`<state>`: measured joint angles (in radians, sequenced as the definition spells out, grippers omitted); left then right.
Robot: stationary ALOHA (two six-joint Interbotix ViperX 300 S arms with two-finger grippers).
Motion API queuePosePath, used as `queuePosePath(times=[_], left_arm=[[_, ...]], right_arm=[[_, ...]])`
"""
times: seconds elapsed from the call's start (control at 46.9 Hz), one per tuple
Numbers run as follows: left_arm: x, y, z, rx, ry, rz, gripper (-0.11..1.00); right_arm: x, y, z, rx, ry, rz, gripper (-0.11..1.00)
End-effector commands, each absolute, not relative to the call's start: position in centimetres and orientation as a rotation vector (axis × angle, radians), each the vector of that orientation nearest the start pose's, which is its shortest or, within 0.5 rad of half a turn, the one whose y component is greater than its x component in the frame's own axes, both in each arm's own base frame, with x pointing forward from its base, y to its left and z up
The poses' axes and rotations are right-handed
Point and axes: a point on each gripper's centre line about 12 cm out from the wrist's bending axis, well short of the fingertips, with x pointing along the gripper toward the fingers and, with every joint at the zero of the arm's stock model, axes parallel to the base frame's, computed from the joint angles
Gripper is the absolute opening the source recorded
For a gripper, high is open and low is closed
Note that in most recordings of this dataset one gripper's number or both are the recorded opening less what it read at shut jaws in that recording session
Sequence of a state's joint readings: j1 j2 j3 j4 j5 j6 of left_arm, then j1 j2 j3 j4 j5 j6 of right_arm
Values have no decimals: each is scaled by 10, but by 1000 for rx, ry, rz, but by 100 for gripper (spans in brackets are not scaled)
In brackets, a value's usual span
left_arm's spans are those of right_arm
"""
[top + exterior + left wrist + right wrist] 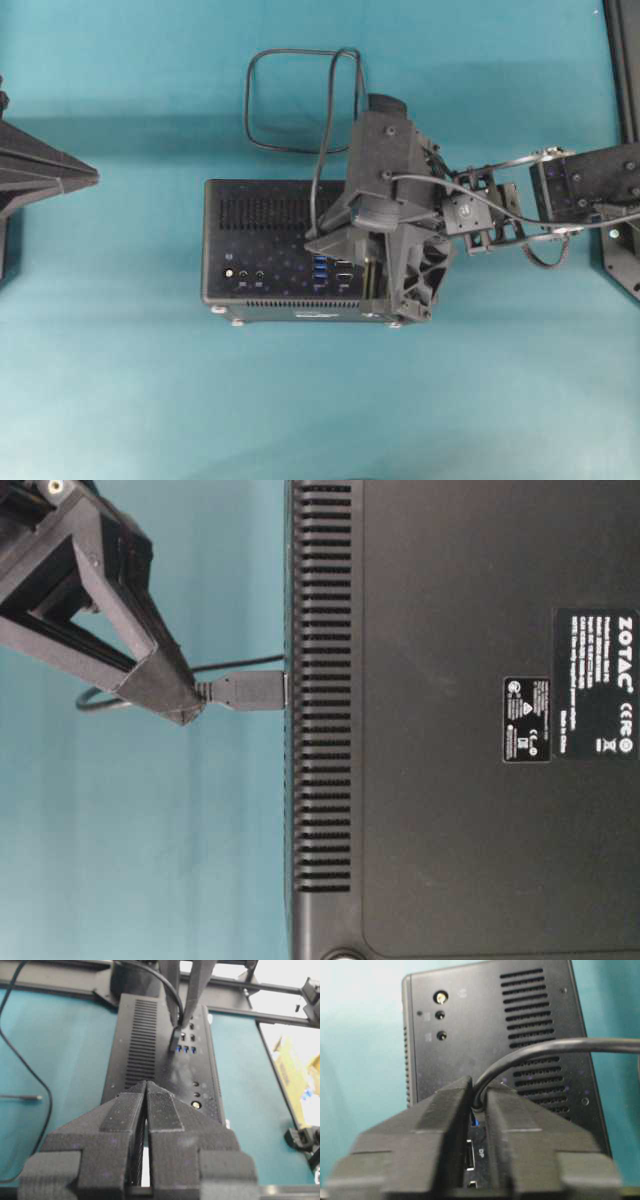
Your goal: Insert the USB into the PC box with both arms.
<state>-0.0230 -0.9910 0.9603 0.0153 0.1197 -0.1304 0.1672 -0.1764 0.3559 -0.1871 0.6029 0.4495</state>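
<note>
USB plug (245, 691) — seated in PC box (480, 720) — between right gripper (190, 708) fingertips.

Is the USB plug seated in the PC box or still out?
In: the USB plug meets the PC box face, at its blue ports.

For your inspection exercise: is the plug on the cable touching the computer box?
Touching. The table-level view shows the plug butted against the computer box edge with no gap; the left wrist view shows it at the blue ports.

Overhead cam looks straight down on the surface (120, 380); table-level cam sits v. close to the box (460, 780) side; both wrist cams look past own hands at the box's port face
</note>
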Motion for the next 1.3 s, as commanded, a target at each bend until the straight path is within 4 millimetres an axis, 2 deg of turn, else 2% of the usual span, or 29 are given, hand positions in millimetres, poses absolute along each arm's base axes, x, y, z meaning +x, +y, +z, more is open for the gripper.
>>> queuePosePath(times=[0.0,0.128,0.256,0.341,0.597,0.959,1.151,1.279], left_arm=[[199,-5,352,-113,46,-20,0],[198,-5,351,-113,46,-20,0],[199,-5,353,-113,44,-20,0],[199,-5,353,-113,46,-20,0],[199,-5,352,-107,44,-21,0],[202,-9,348,-97,66,-40,0],[202,-15,344,-91,144,-65,0],[204,-15,352,-68,190,-63,0]], right_arm=[[381,54,301,180,760,-49,30],[379,53,308,172,737,-47,46],[375,51,318,150,700,-48,67],[371,49,325,141,682,-50,74],[353,45,336,141,662,-52,74],[331,43,339,143,633,-41,74],[323,41,338,142,637,-44,74],[317,41,337,144,636,-42,74]])
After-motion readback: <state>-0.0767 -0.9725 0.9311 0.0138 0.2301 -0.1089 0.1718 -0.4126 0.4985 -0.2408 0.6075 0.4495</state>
